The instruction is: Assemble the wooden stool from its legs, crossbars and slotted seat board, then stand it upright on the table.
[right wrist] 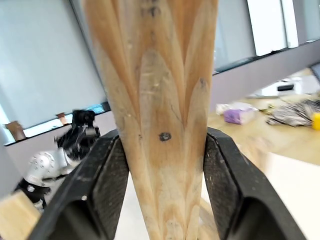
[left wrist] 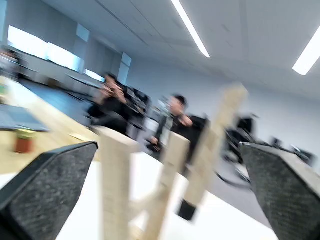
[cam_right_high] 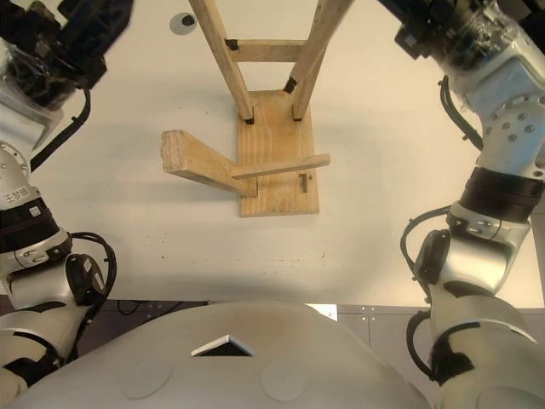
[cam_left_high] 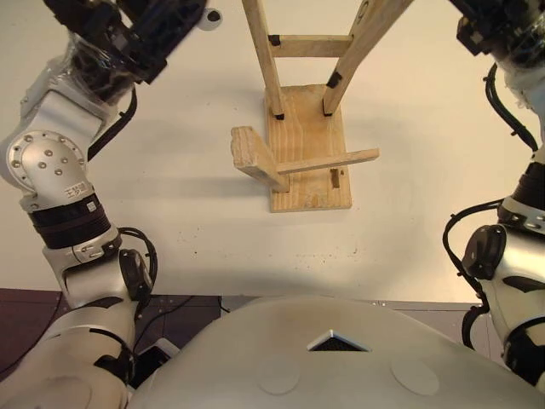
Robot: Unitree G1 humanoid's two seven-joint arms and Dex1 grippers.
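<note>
Seat board (cam_left_high: 306,141) flat on table (cam_left_high: 170,196), leg pair (cam_left_high: 266,60) upright in far slots. Right pincer (right wrist: 162,165) clamps fourth leg; left pincer (left wrist: 167,187) wide, empty. Loose leg (cam_left_high: 255,158) perhaps half-seated: hold frame plumb, press square.

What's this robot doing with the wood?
It is building a wooden stool. The seat board lies flat on the table, two legs joined by a crossbar standing in its far slots. The right gripper clamps a separate leg; the left gripper hangs open nearby. A third leg with a second crossbar leans at the board's near end.
</note>
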